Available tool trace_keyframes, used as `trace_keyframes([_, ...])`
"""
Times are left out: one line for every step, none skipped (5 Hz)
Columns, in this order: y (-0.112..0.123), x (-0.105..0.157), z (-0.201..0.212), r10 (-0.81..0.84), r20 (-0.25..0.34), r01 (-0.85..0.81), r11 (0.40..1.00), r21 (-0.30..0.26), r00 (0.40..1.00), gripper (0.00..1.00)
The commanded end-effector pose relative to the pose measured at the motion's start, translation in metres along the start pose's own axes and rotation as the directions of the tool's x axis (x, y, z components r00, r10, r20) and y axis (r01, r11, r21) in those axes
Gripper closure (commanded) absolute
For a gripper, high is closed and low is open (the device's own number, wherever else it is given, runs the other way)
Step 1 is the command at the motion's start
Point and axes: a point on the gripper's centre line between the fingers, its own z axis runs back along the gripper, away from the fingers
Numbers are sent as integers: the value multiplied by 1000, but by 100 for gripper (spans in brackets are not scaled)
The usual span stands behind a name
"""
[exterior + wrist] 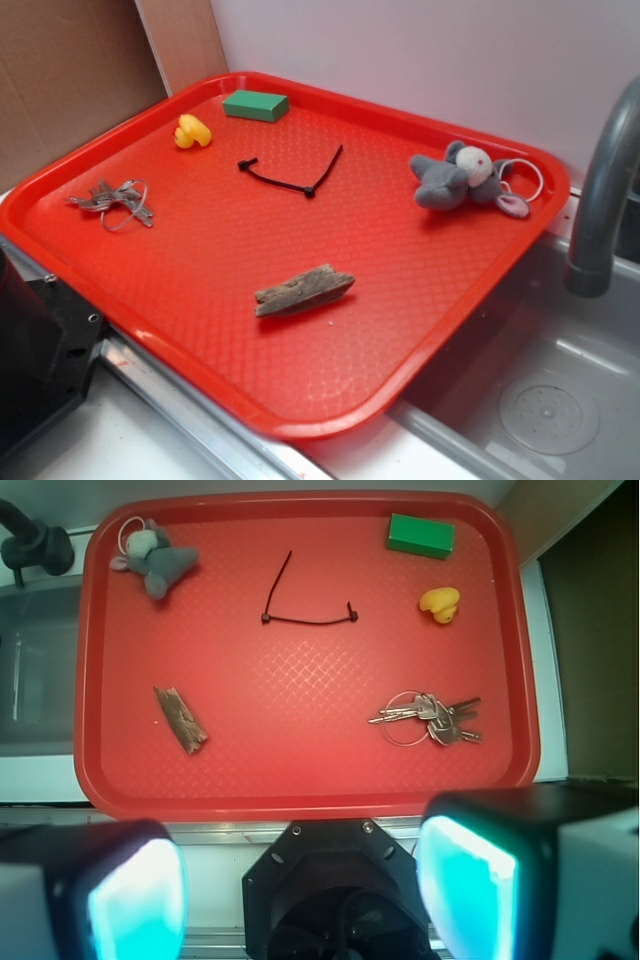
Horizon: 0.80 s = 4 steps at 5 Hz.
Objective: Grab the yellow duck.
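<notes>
The yellow duck [191, 131] sits on the red tray [400, 330] near its far left corner, just in front of a green block [256, 105]. In the wrist view the duck [440, 604] lies at the upper right, below the green block [420, 534]. My gripper [300, 890] is high above and short of the tray's near edge, over the robot base. Its two cyan pads [470, 885] stand wide apart with nothing between them. The gripper itself does not show in the exterior view.
On the tray lie a bunch of keys [115, 200], a black cable tie [290, 175], a piece of wood [303, 290] and a grey plush mouse [460, 178]. A sink [550, 400] and grey faucet [600, 180] are at right. The black robot base [35, 350] sits at the tray's near left.
</notes>
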Motion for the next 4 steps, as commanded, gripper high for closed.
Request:
trace_keyframes([0,0,0,0,0,0,1000,0,1000,0])
trace_keyframes([10,42,3,84,5,-84,996,-3,996,0])
trace_keyframes([33,72,4,158,-3,-158,987,-12,987,0])
trace_keyframes([52,86,6,184,18,-185,981,63,983,0])
